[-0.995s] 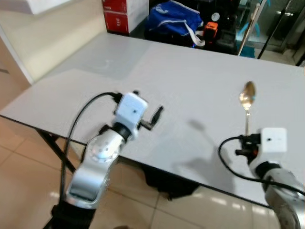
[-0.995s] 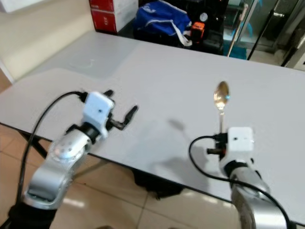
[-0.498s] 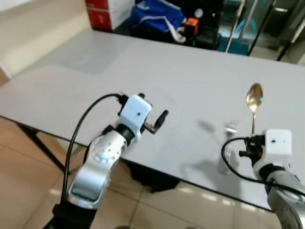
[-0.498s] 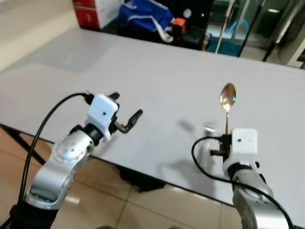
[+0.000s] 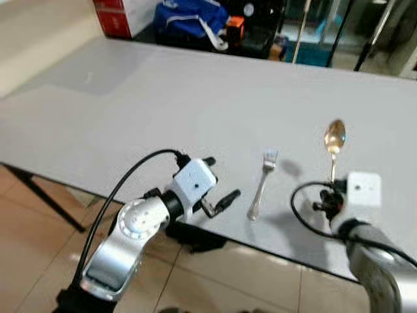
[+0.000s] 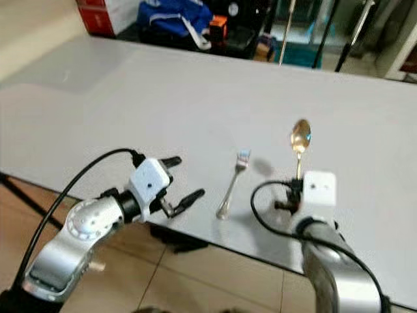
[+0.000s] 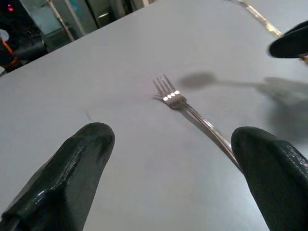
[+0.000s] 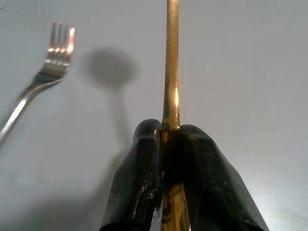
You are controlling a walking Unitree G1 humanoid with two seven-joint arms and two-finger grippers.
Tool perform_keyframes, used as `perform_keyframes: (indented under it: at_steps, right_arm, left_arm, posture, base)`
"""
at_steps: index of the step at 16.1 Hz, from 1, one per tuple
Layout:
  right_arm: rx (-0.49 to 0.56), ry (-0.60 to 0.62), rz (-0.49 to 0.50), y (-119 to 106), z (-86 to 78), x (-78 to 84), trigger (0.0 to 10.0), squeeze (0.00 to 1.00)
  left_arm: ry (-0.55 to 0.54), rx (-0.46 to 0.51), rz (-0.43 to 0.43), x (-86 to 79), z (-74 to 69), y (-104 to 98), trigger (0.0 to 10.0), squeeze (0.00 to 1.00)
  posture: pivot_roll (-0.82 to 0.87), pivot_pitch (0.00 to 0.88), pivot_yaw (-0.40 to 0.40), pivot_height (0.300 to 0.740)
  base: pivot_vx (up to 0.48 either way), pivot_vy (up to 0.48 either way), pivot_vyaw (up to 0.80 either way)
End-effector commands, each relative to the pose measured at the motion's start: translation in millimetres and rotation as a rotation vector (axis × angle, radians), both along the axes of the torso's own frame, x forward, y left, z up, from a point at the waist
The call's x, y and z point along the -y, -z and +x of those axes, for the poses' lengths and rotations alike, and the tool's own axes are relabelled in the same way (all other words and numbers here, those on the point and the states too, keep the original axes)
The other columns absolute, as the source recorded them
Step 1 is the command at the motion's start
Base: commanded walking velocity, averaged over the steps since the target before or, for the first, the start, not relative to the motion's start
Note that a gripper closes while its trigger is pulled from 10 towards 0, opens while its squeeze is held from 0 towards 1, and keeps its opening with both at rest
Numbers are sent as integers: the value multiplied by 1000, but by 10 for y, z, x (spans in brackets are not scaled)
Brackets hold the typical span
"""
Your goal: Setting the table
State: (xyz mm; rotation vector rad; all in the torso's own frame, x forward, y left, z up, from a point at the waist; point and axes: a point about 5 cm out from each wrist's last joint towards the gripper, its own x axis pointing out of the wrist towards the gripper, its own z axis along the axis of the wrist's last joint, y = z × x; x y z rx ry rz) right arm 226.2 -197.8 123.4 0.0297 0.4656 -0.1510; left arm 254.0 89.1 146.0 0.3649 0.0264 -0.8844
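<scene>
Fork point(image 5: 261, 186) lies flat on the grey table point(image 5: 163, 111) near its front edge. Left gripper point(image 5: 220, 189), fingers spread and holding nothing, hovers just beside the fork; on the fork's other side, right gripper point(image 8: 167, 139) clamps a gold spoon point(image 5: 334, 145) by its handle.

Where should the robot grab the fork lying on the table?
Probably the fork by its thin handle, coming down from above, since it lies flat on the table with tines pointing away. The left end effector is open beside it.
</scene>
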Motion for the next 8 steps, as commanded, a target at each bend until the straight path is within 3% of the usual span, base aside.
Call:
perform_keyframes:
  at_steps: [1, 3, 7, 8]
  right_arm:
    - [-47, 0, 22, 35, 22, -57, 10000, 0]
    - [-45, -68, 15, 38, 104, -212, 10000, 0]
    - [-5, -112, 38, 38, 125, -292, 10000, 0]
    - [-8, -112, 57, 39, 122, -307, 10000, 0]
  left_arm:
    - [7, 31, 19, -50, 30, -67, 10000, 0]
    - [-16, 54, 17, -111, 80, -122, 10000, 0]
    - [-64, 86, -59, -34, 97, -185, 10000, 0]
    - [-61, 91, -63, -8, 96, -187, 10000, 0]
  posture:
    - [-29, 80, 51, 740]
    - [-12, 83, 53, 740]
    - [-8, 74, 45, 740]
    - [-12, 68, 46, 740]
  base:
    - [0, 0, 0]
    - [0, 0, 0]
    - [0, 0, 0]
    - [0, 292, -406]
